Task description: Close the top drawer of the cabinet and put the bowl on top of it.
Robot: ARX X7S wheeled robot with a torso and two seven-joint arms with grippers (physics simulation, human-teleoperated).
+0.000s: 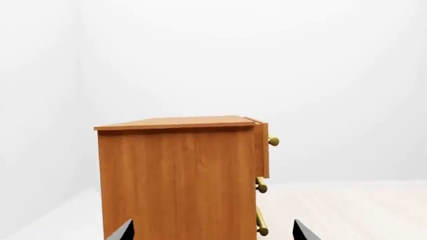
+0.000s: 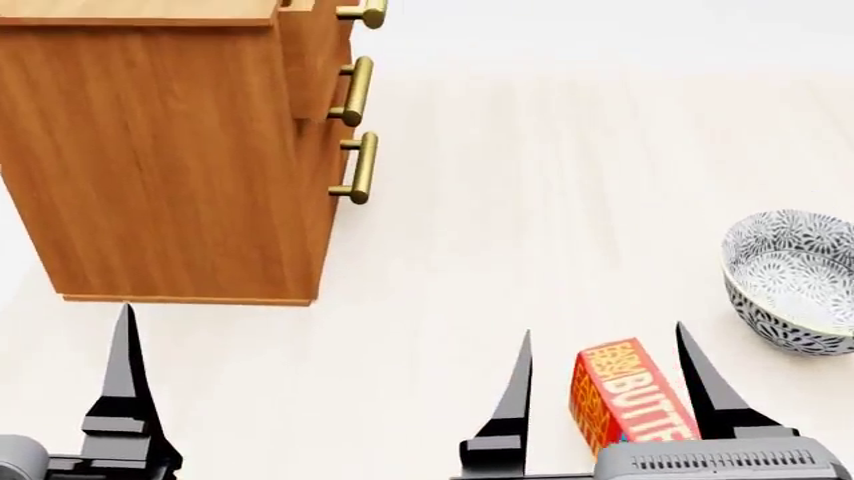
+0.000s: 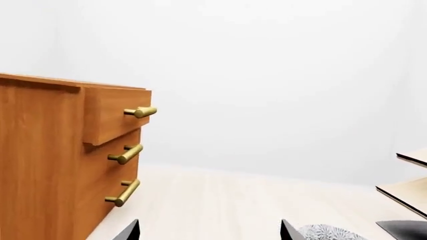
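So the top drawer [image 3: 113,117] is sticking out a bit from the cabinet [image 2: 160,150], you can see its front proud of the two lower ones in the right wrist view, brass handle [image 3: 140,112] poking forward. Nothing is touching it yet. The bowl [image 2: 793,278] sits on the pale floor well off to the robot's right, upright, with a red butter box [image 2: 627,395] near it, right between the right gripper's fingers in the head view.

Both grippers hang low, the left one well apart from everything. Left gripper [image 1: 212,231] is spread wide and empty, right gripper [image 2: 603,385] same, spread and holding nothing.

My take: drawer first. I'd bring the left arm round to the drawer front and push flat on the wood beside the handle, straight in along the slide, not at an angle, or the cabinet might shift. No need to grab the handle for closing.
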